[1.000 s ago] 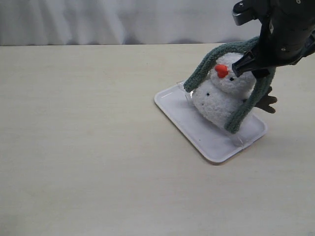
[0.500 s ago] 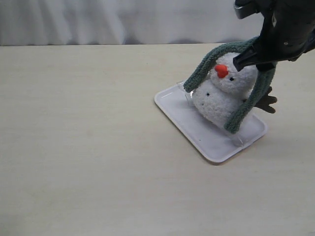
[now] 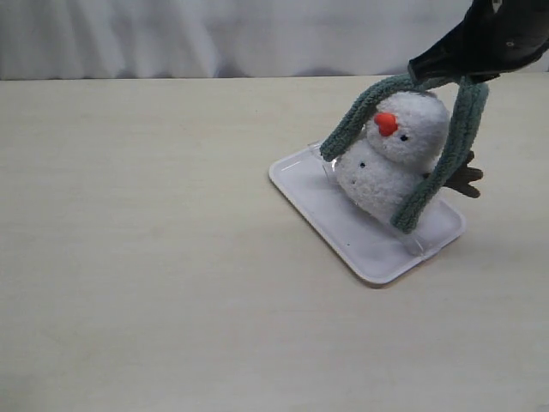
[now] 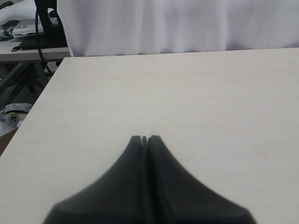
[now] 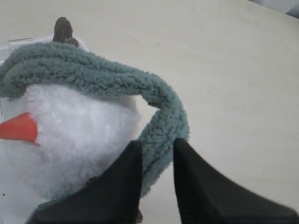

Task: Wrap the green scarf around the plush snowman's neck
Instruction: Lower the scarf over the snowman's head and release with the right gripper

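Two ends of the long fuzzy grey-green scarf (image 3: 450, 154) hang free, one down each side of the small fluffy white plush snowman (image 3: 386, 184). The strip arches over the crown of the snowman's head, so its long axis runs up one side, across the top and down the other. It sits above the neck crease (image 3: 390, 159), not in it. One end drops beside the snowman's orange-red cone nose (image 3: 386, 123). The other falls in front of the snowman's body, near its brown twig arm (image 3: 466, 178).

The snowman leans on a flat white rectangular tray (image 3: 317, 193), which lies on a pale wooden table (image 3: 154, 240).

The right gripper (image 5: 157, 143) is at the top of the arch, just above the snowman's head. Its jaws are narrow, still closing on a strand of scarf between them. The left gripper (image 4: 146, 138) has its jaws pressed together on nothing, over bare table, and the snowman does not show in its view.

Judgement: the drape is done but the wrap is not.
- The neck lies below the right jaws and towards the snowman's body.
- The strand must come down off the crown into the crease.
- The right arm is the nearer one.
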